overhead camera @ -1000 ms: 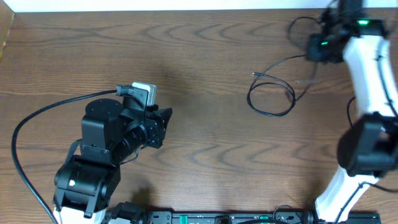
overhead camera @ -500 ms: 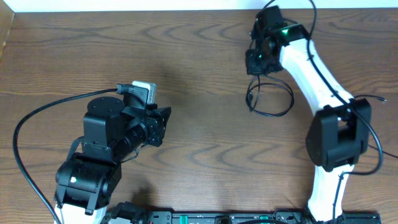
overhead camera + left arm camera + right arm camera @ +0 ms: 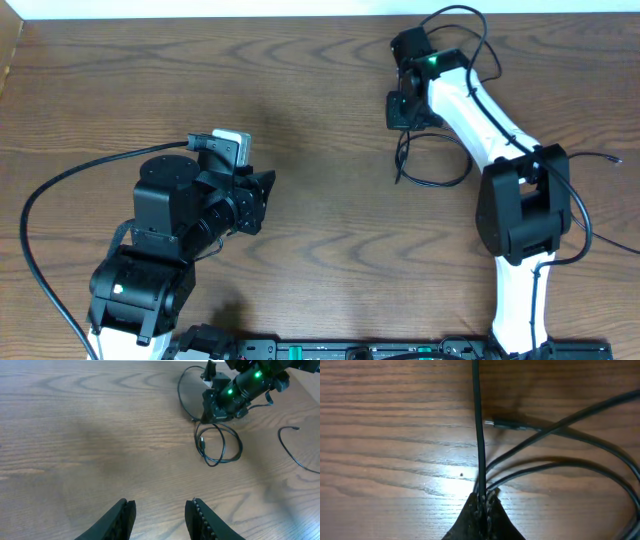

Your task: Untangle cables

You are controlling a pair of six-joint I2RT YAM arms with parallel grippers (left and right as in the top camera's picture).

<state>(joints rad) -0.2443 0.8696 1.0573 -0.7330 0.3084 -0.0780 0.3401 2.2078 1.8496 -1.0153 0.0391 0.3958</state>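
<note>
Right gripper: my right gripper (image 3: 485, 507) is closed on strands of the black cable (image 3: 432, 185). In the right wrist view the tips meet at the bottom centre and pinch where the strands come together.
Reason for this hold: I judge that the pinch is at the crossing, so lifting there can open the tangle.
Cable position: it lies in a loop on the worktop (image 3: 320, 80), upper right of the overhead frame, just below the right gripper. One strand runs straight up from the tips, and others go off to the right.
Plug: a small plug end (image 3: 502, 424) lies flat just right of the vertical strand, free of the gripper.
Second cord: in the left wrist view I see another thin black cord end (image 3: 295, 428) at the right edge, well apart from the loop.
Left gripper: my left gripper (image 3: 160, 515) is open and holds nothing. It sits at the lower left of the overhead frame, far from the cable, so I judge it is waiting.
Containers: I see no box, tray or bin in any view.
</note>
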